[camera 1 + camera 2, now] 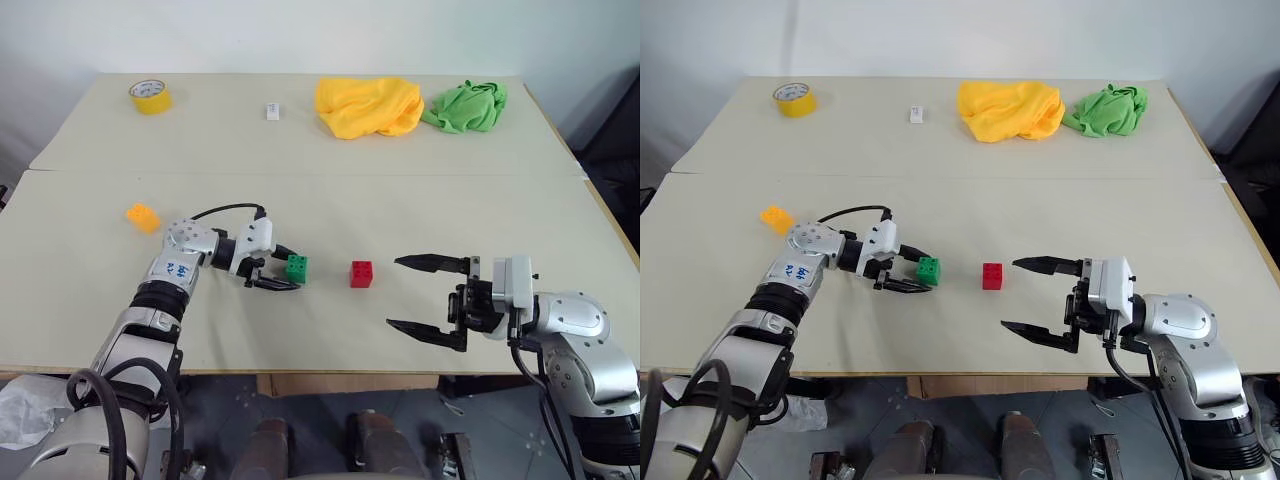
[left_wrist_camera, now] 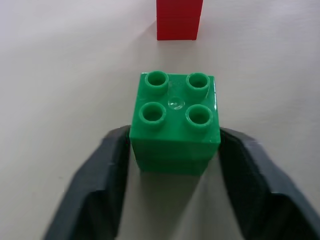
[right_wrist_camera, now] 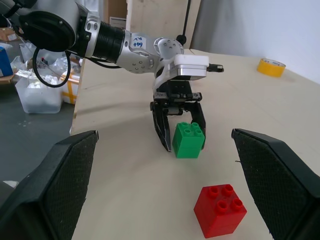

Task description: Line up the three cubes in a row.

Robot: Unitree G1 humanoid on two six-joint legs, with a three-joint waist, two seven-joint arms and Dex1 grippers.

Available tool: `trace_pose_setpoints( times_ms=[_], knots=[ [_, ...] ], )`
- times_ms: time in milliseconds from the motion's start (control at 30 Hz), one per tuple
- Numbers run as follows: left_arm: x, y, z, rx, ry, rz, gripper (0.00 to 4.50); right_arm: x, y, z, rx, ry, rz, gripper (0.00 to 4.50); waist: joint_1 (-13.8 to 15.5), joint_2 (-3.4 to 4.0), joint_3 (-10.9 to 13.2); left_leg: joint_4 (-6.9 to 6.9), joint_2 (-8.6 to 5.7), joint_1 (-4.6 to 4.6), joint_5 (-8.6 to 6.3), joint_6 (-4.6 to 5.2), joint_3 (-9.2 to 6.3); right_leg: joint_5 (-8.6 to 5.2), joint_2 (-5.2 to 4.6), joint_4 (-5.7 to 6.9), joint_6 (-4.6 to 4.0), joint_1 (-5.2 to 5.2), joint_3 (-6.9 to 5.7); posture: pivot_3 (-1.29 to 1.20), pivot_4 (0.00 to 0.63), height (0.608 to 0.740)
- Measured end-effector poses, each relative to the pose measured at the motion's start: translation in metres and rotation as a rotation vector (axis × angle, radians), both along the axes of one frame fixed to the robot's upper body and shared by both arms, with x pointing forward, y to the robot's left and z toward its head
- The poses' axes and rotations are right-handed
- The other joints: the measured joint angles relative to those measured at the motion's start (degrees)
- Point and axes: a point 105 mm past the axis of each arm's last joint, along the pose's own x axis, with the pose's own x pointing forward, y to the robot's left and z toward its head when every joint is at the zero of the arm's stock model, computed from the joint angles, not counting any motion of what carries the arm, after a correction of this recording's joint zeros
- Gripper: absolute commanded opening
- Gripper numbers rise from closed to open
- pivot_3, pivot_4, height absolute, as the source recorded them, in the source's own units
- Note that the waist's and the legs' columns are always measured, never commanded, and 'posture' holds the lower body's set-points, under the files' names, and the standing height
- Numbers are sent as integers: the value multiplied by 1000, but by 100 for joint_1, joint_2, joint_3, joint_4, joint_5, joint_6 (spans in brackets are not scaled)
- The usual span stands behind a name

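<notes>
The green cube (image 1: 297, 267) stands on the table near the front, studs up, with my left gripper (image 1: 288, 270) open around it, one black finger on each side, close to its sides. A short way to its right stands the red cube (image 1: 361, 274), free. The orange-yellow cube (image 1: 143, 217) lies apart, to the far left and further back. My right gripper (image 1: 393, 292) hangs wide open, right of the red cube and above the front of the table, with nothing between its fingers. In the left wrist view the green cube (image 2: 175, 120) sits between the fingers, the red cube (image 2: 179, 20) beyond it.
At the back of the table are a yellow tape roll (image 1: 150, 96), a tiny white block (image 1: 272, 111), a crumpled yellow cloth (image 1: 368, 106) and a green cloth (image 1: 465, 106). A seam (image 1: 300, 172) crosses the table (image 1: 480, 210). The front edge runs just below my grippers.
</notes>
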Motion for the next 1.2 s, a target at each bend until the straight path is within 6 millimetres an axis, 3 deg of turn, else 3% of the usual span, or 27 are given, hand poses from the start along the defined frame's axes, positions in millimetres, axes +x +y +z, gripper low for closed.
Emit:
trace_pose_setpoints(
  times_ms=[67, 200, 400, 567, 700, 833, 933, 1033, 1200],
  knots=[
    [-3, 7, 9, -41, -54, 13, 3824, 1, 2, 2, 3, -6, 11, 4500, -37, 1, 0, -4, 2, 1, 0, 0, 2, 0, 1, 0, 0, -3, 6, 0, 150, 740],
    [-25, 43, 10, -140, -89, 114, 3824, 2, 8, 5, 28, 26, 49, 4500, -156, 1, 0, -14, 12, 3, 0, -4, 2, -1, 3, 9, -2, -7, 7, 0, 150, 740],
    [-63, 125, 28, -296, -153, 545, 4462, 6, 27, 8, 109, 49, 79, 4500, -168, 2, 0, -14, 11, 7, -5, 0, 2, -1, -1, 1, -2, -1, 10, 0, 150, 740],
    [-104, 177, 11, -390, -141, 912, 4462, 10, 39, 14, 144, 26, 88, 4500, -76, 5, 2, -11, 7, 13, -21, 28, -1, 0, -8, -19, -1, 17, 5, 0, 150, 740],
    [-148, 245, -13, -543, -173, 1404, 4462, 8, 43, 14, 152, 11, 101, 4500, -39, 0, 2, -14, 9, 14, -26, 34, -1, 0, -7, -31, -1, 19, 1, 0, 150, 740],
    [-177, 279, -19, -573, -229, 1652, 4462, 6, 44, 16, 151, -2, 113, 4500, 43, -7, -3, -12, 7, 18, -28, 39, -12, 4, -8, -45, 3, 36, -8, 0, 150, 740],
    [-173, 277, -21, -570, -224, 1657, 4462, 5, 44, 16, 151, -4, 115, 4500, 89, -8, -3, -13, 6, 22, -29, 40, -12, 10, -9, -50, 4, 42, -9, 0, 150, 740],
    [-151, 265, -17, -573, -207, 1591, 4462, 5, 44, 16, 148, -3, 119, 4500, 123, -8, -3, -13, 6, 20, -28, 38, -17, 12, -9, -50, 2, 41, -14, 0, 150, 740],
    [-78, 245, 21, -554, -193, 1376, 4462, 5, 44, 15, 139, -8, 123, 4500, 140, -8, -3, -16, 4, 16, -20, 24, -36, 17, -7, -48, -8, 38, -39, 0, 150, 740]
  ],
)
